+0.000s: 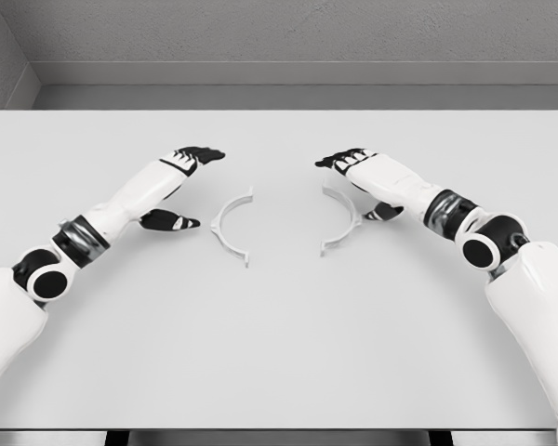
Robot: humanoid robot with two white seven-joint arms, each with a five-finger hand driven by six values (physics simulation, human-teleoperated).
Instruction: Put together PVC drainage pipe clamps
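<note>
Two white half-ring clamp pieces lie flat near the middle of the table, their open sides facing each other. The left clamp half [229, 225] curves toward my left hand [188, 186], which hovers just to its left with fingers spread and thumb low. The right clamp half [344, 219] sits under and beside my right hand [358, 184], which is likewise open, its fingertips above the piece's upper end. Neither hand holds anything. A gap of bare table separates the two halves.
The white table [279, 353] stops short of a grey back wall. Its front edge runs along the bottom of the view. Both forearms angle in from the lower corners.
</note>
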